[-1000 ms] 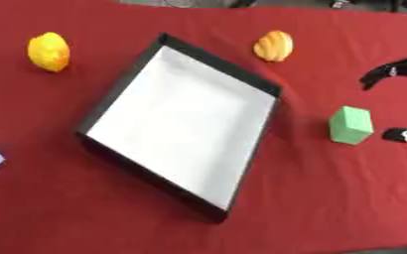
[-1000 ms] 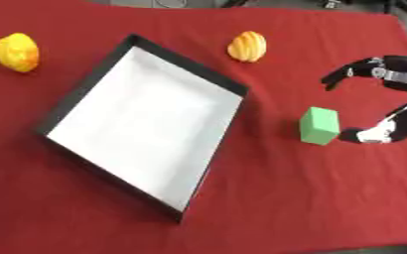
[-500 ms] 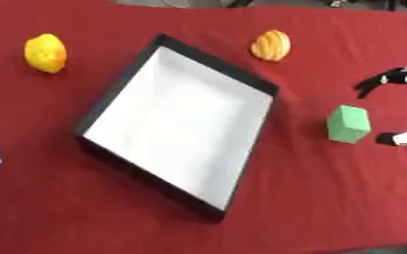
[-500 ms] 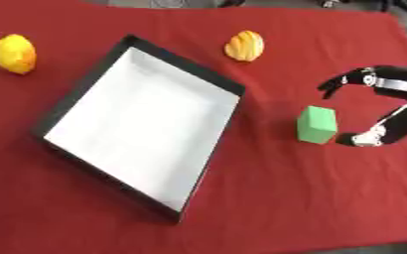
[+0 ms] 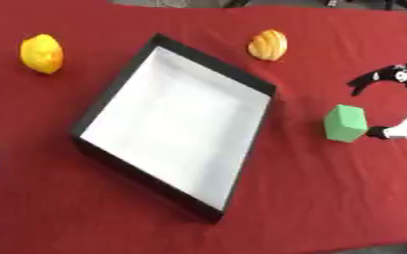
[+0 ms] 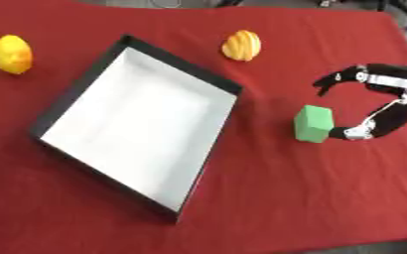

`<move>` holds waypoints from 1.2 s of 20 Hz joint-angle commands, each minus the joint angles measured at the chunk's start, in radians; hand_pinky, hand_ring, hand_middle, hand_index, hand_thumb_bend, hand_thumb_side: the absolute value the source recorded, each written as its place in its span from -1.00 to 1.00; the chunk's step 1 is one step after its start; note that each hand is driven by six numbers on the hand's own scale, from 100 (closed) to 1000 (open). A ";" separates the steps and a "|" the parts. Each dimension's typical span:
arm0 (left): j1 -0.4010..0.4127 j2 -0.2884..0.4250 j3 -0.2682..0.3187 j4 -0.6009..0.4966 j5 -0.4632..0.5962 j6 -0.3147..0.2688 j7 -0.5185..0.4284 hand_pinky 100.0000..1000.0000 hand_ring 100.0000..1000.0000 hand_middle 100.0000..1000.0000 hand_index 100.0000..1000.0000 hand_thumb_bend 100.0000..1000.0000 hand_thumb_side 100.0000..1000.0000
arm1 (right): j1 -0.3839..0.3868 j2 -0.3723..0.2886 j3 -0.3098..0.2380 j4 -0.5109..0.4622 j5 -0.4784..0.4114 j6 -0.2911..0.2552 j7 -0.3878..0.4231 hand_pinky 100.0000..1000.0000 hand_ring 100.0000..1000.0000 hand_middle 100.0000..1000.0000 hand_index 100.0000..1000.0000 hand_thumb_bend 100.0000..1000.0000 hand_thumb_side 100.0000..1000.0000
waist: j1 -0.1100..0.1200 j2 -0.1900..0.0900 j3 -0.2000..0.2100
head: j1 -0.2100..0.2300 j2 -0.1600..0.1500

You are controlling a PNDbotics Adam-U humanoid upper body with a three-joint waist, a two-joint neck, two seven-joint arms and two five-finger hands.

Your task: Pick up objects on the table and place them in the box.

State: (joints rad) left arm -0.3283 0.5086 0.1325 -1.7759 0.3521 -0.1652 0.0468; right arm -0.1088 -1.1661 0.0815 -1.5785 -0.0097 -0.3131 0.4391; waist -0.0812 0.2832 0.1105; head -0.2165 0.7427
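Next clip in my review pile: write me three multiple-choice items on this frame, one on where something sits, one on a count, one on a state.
1. Where does the green block lie?
A. inside the box
B. on the red cloth, right of the box
C. beside the yellow fruit

2. How many loose things lie inside the box?
A. none
B. one
C. two

3. How does the right hand stand to the green block?
A. lifting it clear of the table
B. open, one fingertip at the block's right side
C. resting flat on top of it

Key: 1 B, it lies on the cloth between box and hand. 2 A, only the white floor shows. 3 B, the fingers arch wide while the block sits on the cloth.
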 commanded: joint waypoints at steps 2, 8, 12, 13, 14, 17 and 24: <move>-0.012 0.011 0.004 -0.009 -0.001 -0.001 -0.003 0.76 0.21 0.47 0.65 -0.91 0.54 | -0.018 -0.015 -0.008 0.035 0.015 -0.005 -0.001 0.99 0.93 0.54 0.83 -0.24 -0.56 | 0.018 -0.008 0.001 | -0.007 -0.015; -0.013 0.007 0.002 -0.009 -0.002 0.001 -0.006 0.76 0.21 0.47 0.64 -0.91 0.54 | -0.046 0.005 0.006 0.076 0.038 0.001 0.006 1.00 0.93 0.55 0.82 -0.23 -0.53 | 0.020 -0.006 0.005 | -0.015 -0.018; -0.011 0.004 0.001 -0.009 -0.003 0.002 -0.007 0.76 0.21 0.47 0.64 -0.91 0.54 | -0.056 0.021 0.018 0.095 0.057 0.005 0.017 1.00 0.93 0.55 0.82 -0.23 -0.46 | 0.021 -0.002 0.009 | -0.018 -0.019; -0.010 0.003 0.001 -0.009 -0.004 0.002 -0.008 0.76 0.21 0.47 0.64 -0.91 0.54 | -0.057 0.025 0.020 0.097 0.060 0.005 0.021 1.00 0.93 0.55 0.82 -0.22 -0.44 | 0.021 -0.001 0.009 | -0.018 -0.018; -0.009 0.003 0.001 -0.009 -0.005 0.002 -0.008 0.76 0.21 0.47 0.64 -0.91 0.54 | -0.058 0.029 0.022 0.097 0.061 0.006 0.025 1.00 0.93 0.55 0.82 -0.22 -0.44 | 0.021 -0.001 0.010 | -0.018 -0.017; -0.007 0.002 0.002 -0.009 -0.006 0.002 -0.008 0.76 0.21 0.47 0.64 -0.91 0.54 | -0.060 0.037 0.015 0.094 0.057 0.008 0.031 1.00 0.93 0.55 0.81 -0.27 -0.47 | 0.022 0.000 0.009 | -0.018 -0.015; -0.008 0.001 0.000 -0.009 -0.004 0.004 -0.010 0.76 0.21 0.47 0.63 -0.91 0.55 | -0.071 0.039 0.023 0.099 0.066 0.013 0.032 1.00 0.93 0.57 0.81 -0.23 -0.43 | 0.019 -0.001 0.010 | -0.023 -0.015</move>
State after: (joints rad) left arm -0.3267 0.4922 0.1318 -1.7758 0.3503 -0.1618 0.0404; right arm -0.1701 -1.0968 0.1129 -1.4812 0.0495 -0.3019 0.4708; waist -0.0755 0.2842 0.1203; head -0.2361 0.7352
